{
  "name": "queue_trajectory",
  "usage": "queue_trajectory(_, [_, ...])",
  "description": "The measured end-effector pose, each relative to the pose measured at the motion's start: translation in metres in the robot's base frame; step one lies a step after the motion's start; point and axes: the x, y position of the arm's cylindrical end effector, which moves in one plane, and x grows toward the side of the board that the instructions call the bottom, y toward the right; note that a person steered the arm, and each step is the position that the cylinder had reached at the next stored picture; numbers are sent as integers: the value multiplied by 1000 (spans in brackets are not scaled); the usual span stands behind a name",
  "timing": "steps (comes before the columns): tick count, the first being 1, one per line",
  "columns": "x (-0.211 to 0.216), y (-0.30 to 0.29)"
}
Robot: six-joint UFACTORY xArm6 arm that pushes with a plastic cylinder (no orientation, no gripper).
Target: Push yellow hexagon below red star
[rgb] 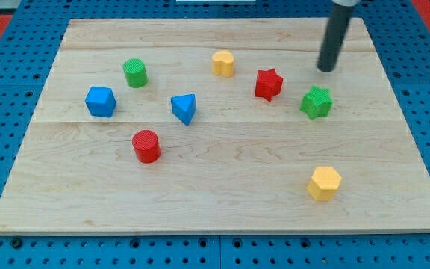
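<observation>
The yellow hexagon (325, 183) lies near the board's lower right. The red star (269, 84) sits up and to the left of it, in the upper middle. My tip (326, 69) is at the view's upper right, to the right of the red star and just above the green star (316, 101). It touches no block and is far above the yellow hexagon.
A second yellow block (223, 63) lies left of the red star. A blue triangle (184, 108), red cylinder (146, 146), blue block (100, 101) and green cylinder (135, 72) sit on the left half of the wooden board (222, 217).
</observation>
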Motion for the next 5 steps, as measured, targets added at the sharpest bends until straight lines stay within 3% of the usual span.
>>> queue_trajectory(1, [52, 1])
queue_trajectory(2, [93, -38])
queue_trajectory(3, [96, -25])
queue_trajectory(4, [124, 28])
queue_trajectory(5, [199, 3])
